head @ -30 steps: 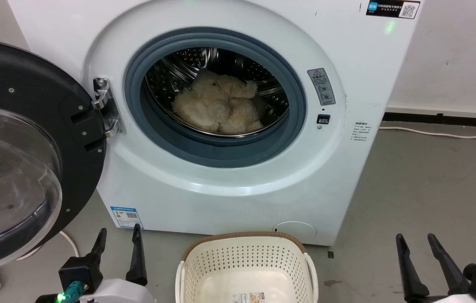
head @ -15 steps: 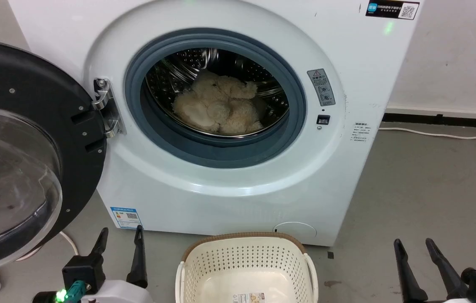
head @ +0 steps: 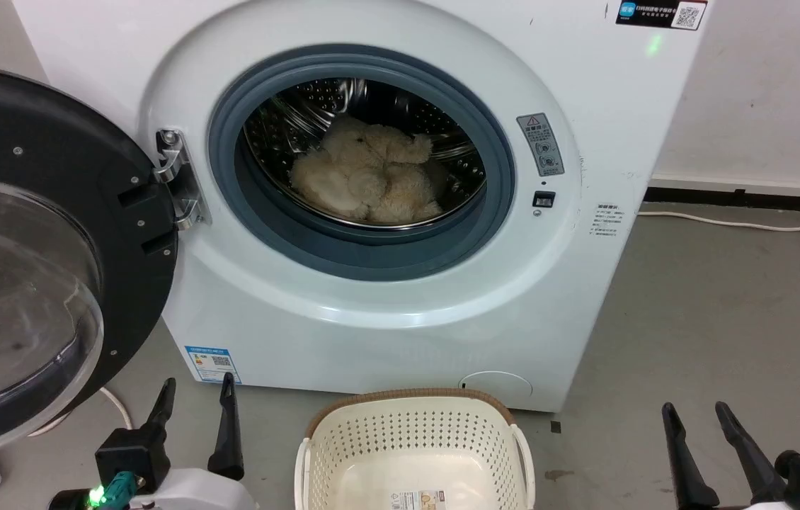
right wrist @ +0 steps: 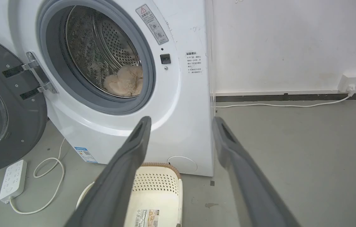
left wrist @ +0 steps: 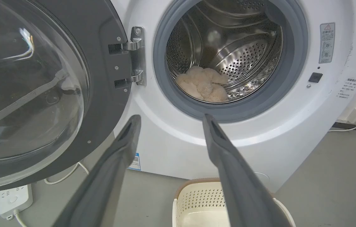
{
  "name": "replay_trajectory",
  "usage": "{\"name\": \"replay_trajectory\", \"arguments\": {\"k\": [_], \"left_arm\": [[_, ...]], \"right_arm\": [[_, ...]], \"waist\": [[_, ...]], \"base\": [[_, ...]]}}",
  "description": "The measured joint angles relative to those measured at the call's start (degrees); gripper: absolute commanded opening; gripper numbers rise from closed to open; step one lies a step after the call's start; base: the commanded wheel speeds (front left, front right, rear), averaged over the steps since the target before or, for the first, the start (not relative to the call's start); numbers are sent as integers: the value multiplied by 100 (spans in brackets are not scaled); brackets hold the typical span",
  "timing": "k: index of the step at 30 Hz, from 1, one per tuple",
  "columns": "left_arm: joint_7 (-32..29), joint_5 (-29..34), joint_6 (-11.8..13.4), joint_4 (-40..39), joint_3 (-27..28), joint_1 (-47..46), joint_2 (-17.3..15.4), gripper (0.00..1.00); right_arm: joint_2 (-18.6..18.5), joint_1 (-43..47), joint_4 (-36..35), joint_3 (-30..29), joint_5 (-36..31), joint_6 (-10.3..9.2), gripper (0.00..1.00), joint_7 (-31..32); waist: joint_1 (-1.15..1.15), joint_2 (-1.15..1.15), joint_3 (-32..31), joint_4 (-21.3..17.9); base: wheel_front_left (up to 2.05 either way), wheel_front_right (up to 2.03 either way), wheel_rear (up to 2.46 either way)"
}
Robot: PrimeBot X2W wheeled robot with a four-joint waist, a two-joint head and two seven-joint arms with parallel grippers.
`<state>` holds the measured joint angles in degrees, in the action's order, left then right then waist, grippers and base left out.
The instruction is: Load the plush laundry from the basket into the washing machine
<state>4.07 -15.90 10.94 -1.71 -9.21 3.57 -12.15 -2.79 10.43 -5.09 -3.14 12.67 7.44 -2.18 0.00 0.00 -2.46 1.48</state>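
White washing machine [head: 386, 333], QR sticker [head: 662, 14] unreadable; basket [head: 407, 394] label [head: 418, 500] likewise; left gripper [head: 199, 380], right gripper [head: 694, 407]: fingers apart

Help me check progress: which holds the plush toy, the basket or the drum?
The drum holds the plush toy; the basket shows only a sticker inside.

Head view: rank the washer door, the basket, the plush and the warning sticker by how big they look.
1. Door, nearest the camera and cropped.
2. Basket, also cropped at the bottom edge.
3. Plush, farther away, so its true size against the basket is unsure.
4. Sticker.
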Motion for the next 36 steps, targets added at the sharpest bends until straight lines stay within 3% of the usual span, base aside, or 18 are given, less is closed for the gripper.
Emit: {"name": "replay_trajectory", "arguments": {"k": [6,7,36], "left_arm": [[10,-43,1,3,0,1,-9,100],[1,-42,1,4,0,0,-5,0],[-60,224,-189,24,144,-10,177,0]], "right_arm": [[0,0,2,-9,0,0,100,5],[0,-2,3,-8,0,0,0,5],[1,-124,86,42,-192,0,0,14]], "waist": [[0,0,16,3],[0,0,17,4],[1,0,63,-27]], "base": [[0,0,0],[0,0,0],[0,0,0]]}}
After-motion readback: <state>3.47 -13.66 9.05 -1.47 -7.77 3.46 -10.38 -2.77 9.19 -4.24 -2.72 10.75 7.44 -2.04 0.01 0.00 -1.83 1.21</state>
